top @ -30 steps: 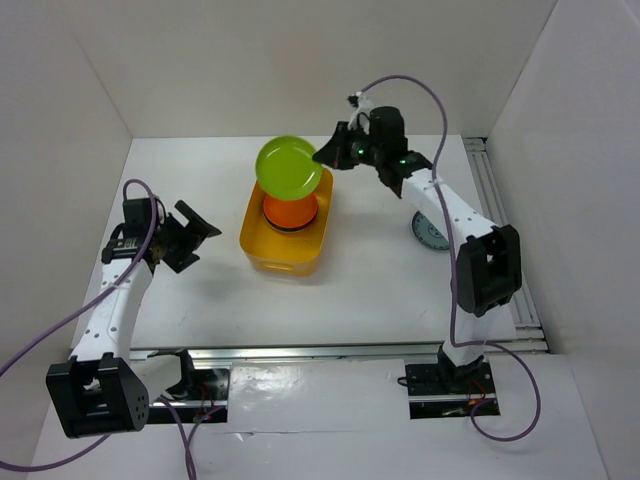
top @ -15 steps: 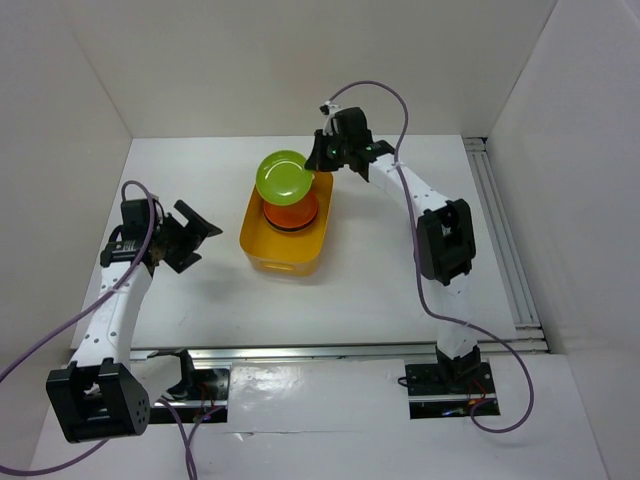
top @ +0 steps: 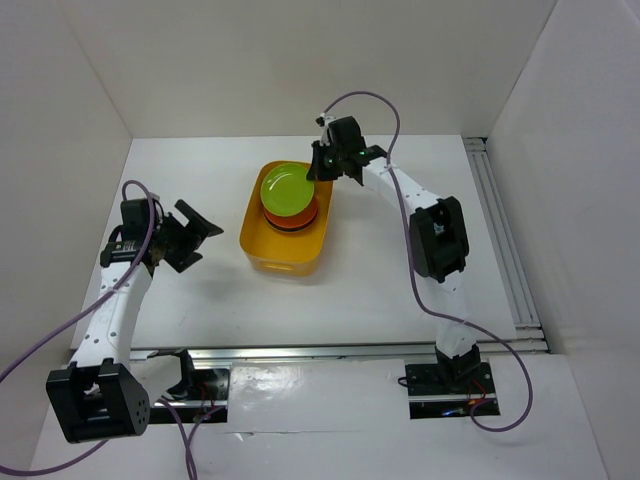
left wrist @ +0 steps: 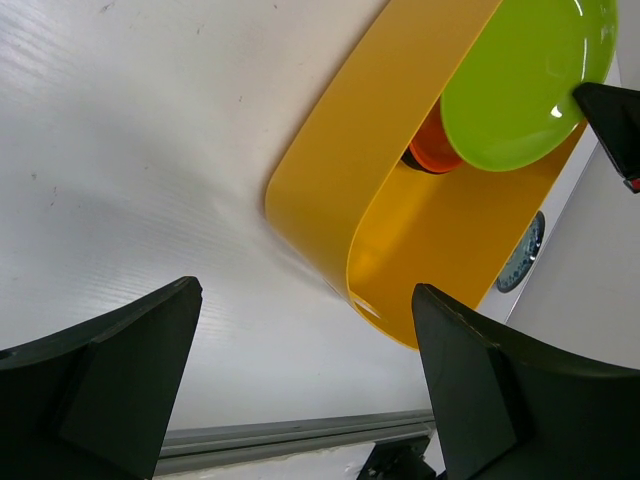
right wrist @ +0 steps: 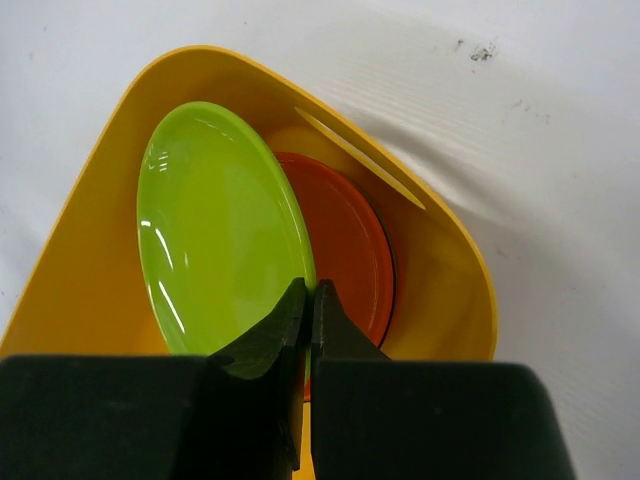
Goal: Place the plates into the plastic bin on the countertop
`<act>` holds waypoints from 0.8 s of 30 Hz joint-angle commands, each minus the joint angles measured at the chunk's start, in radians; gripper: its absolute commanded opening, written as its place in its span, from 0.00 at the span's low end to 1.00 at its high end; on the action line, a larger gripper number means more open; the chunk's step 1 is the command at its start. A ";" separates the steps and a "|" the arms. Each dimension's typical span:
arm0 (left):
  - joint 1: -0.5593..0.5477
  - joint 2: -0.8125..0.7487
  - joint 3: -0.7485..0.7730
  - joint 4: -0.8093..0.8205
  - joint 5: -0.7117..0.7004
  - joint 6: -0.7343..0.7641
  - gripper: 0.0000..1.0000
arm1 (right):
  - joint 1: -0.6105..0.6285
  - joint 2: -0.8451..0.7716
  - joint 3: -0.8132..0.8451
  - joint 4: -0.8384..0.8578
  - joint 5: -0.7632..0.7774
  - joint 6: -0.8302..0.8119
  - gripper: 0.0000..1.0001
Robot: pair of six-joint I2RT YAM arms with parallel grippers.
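Note:
The yellow-orange plastic bin stands mid-countertop. An orange-red plate lies inside it on a dark plate whose edge just shows. My right gripper is shut on the rim of a lime green plate, held tilted just over the orange-red one. The right wrist view shows the jaws pinching the green plate beside the orange-red plate. My left gripper hangs open and empty left of the bin. A blue-patterned plate lies beyond the bin.
A metal rail runs along the front edge, and another rail lines the right side. White walls enclose the left, back and right. The right arm's elbow hangs over the countertop right of the bin.
My right gripper has lowered the green plate from above the bin's far end down into it, close over the orange-red plate. The left arm has not moved.

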 commanded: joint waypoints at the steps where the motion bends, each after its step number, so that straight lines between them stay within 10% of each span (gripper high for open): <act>1: 0.006 -0.013 0.011 0.029 0.033 0.023 1.00 | 0.010 -0.020 0.013 0.023 0.011 -0.022 0.00; 4: 0.006 -0.013 0.011 0.039 0.042 0.023 1.00 | 0.019 -0.020 0.013 0.014 0.020 -0.022 0.11; 12: 0.006 -0.022 0.011 0.039 0.062 0.034 1.00 | 0.049 -0.072 0.060 0.025 -0.011 -0.031 1.00; 18: 0.006 -0.013 0.011 0.051 0.053 0.034 1.00 | 0.045 -0.286 0.133 -0.007 0.107 -0.011 1.00; 24: 0.006 0.036 -0.009 0.137 0.109 -0.011 1.00 | -0.325 -0.677 -0.479 0.037 0.272 0.162 1.00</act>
